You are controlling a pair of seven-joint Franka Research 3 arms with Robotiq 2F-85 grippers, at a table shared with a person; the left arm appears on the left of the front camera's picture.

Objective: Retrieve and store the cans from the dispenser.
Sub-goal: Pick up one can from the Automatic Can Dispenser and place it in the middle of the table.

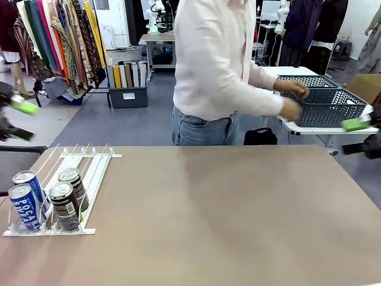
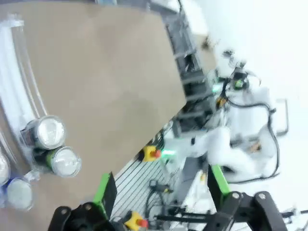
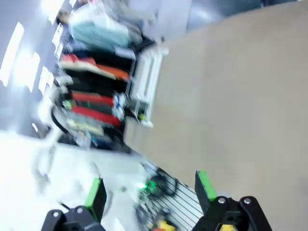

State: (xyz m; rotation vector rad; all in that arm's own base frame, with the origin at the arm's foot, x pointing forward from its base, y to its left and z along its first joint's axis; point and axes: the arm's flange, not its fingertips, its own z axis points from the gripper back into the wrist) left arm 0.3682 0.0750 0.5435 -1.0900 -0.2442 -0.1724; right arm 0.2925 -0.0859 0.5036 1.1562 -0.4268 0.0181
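At the far left, the left gripper (image 1: 24, 121) is held wide open, with nothing in it. The four cans (image 1: 64, 202) are stood at the near end of the dispenser (image 1: 89, 164), on the left side of the table (image 1: 226, 214). At the far right, the right gripper (image 1: 357, 137) is also held open and empty.

2 blue cans (image 1: 25, 205), 2 dark cans (image 1: 64, 205), upright, queued at front lip of flat white dispenser (image 1: 74, 162)

Tan table (image 1: 226, 208); white dispenser (image 1: 83, 164) flat on it, seemingly near left edge.
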